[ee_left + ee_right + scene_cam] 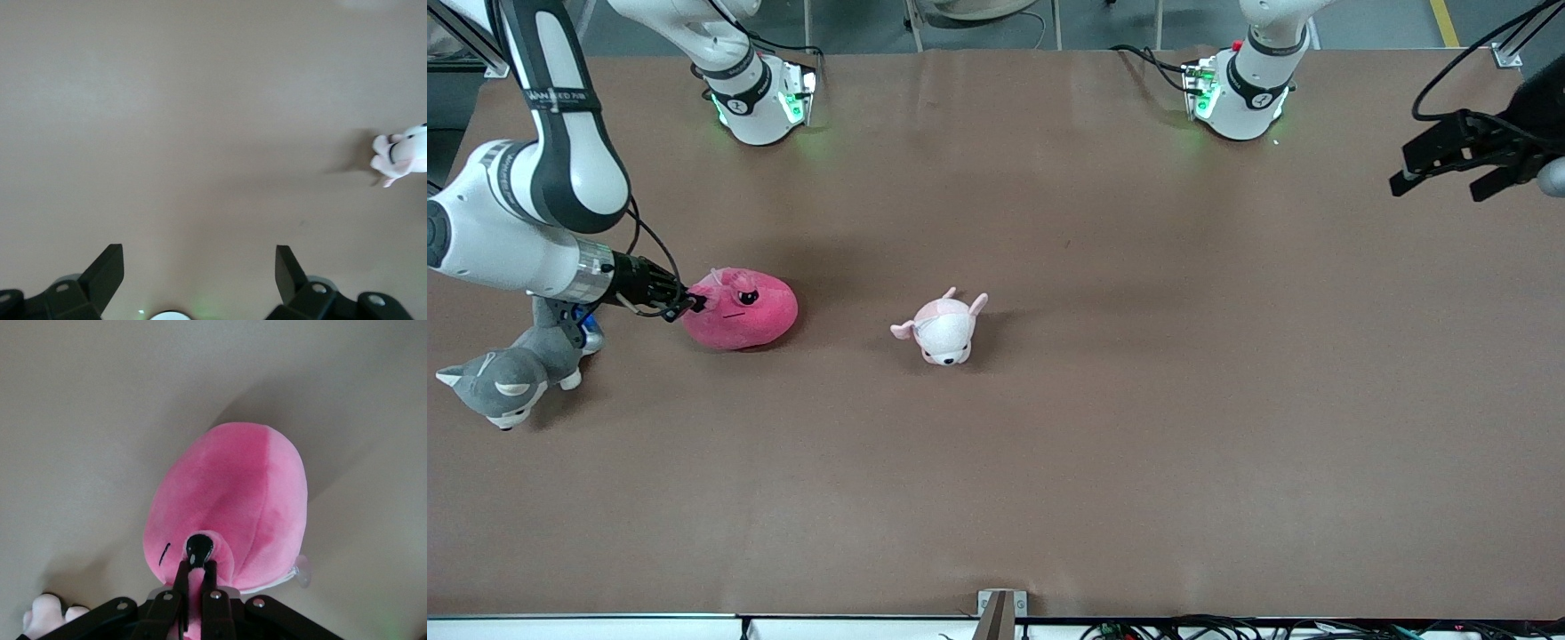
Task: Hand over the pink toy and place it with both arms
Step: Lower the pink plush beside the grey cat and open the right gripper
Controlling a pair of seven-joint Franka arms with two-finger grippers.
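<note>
A brown table (1103,444) runs from the arm bases down to a pale front edge with cables, with grey floor above the bases — no writing on it can be read. The pink toy (740,308) lies toward the right arm's end, where the right gripper (692,303) is clenched on a bit of its plush by one black eye; a grey plush (511,373) sits just nearer the camera under that arm, and a puppy (944,328) lies mid-table. The left gripper (1449,176) waits in the air over its own end — fingers (103,273) spread wide, holding nothing.
</note>
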